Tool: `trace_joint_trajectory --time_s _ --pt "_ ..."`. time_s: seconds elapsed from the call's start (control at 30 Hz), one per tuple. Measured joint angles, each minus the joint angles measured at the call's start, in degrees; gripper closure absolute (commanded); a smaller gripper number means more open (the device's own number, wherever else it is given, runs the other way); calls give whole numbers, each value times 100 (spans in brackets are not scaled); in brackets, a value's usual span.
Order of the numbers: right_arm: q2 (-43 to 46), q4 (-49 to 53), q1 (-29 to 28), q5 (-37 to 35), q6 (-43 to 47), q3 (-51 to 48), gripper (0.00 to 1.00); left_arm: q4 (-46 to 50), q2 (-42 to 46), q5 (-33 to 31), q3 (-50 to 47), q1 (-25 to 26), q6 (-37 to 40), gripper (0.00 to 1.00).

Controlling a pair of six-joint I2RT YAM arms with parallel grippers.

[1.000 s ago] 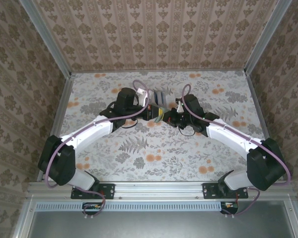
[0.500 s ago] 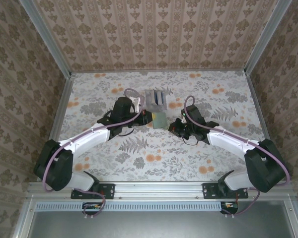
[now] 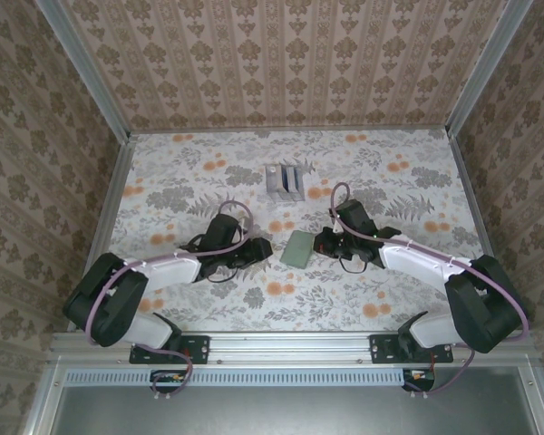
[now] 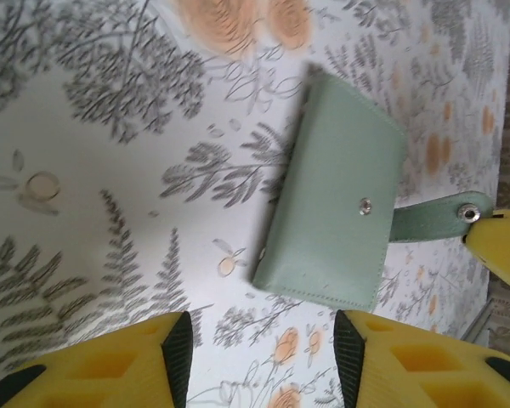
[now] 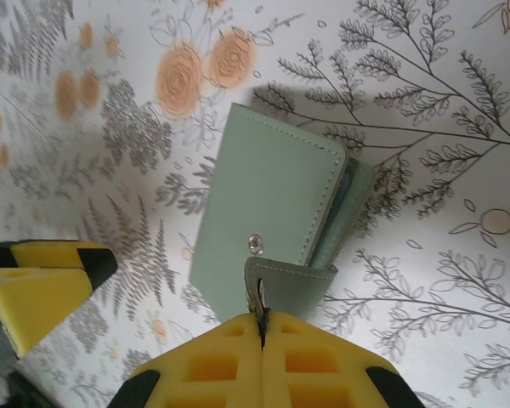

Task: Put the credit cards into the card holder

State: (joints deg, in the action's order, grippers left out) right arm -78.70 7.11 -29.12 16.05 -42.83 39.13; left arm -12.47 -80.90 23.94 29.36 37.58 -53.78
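Note:
The grey-green card holder [image 3: 297, 247] lies folded shut on the table between both grippers. In the left wrist view the card holder [image 4: 336, 225] is flat just beyond my fingertips, its snap strap [image 4: 438, 219] reaching right. My left gripper [image 4: 263, 361] is open with only tabletop between its pads; from above, my left gripper [image 3: 263, 246] sits just left of the wallet. My right gripper [image 5: 261, 327] is shut on the strap [image 5: 293, 285] of the card holder [image 5: 268, 200]. Bluish credit cards [image 3: 293, 182] stand on edge in the slotted stand.
The clear slotted stand [image 3: 274, 184] is at the table's middle rear, beyond the wallet. A yellow finger of the other arm [image 5: 42, 276] shows at the left of the right wrist view. Patterned walls close three sides of the floral table [image 3: 408, 281].
Both arms drew back from the stand toward the near side, bringing the wallet down onto the table. My left gripper opened and let go of it; the right stays shut on the strap.

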Motion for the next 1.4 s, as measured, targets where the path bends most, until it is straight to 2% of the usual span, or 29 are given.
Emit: trace_joint_trajectory --time_s 0.2,0.37,0.67,0.9,1.4 --pt "306 -177 17 417 525 -411 100 490 72 68 562 170 798 48" --pt "625 -407 17 802 752 -358 100 468 28 254 946 251 1154 46" --pt "424 -719 17 1244 968 -59 100 479 -693 544 1049 251 1246 40" --pt "55 -800 17 1318 1056 229 100 437 -970 686 1176 247 1294 42" --pt "-205 -1084 17 1410 968 317 100 291 -1239 1084 1342 61 1307 38"
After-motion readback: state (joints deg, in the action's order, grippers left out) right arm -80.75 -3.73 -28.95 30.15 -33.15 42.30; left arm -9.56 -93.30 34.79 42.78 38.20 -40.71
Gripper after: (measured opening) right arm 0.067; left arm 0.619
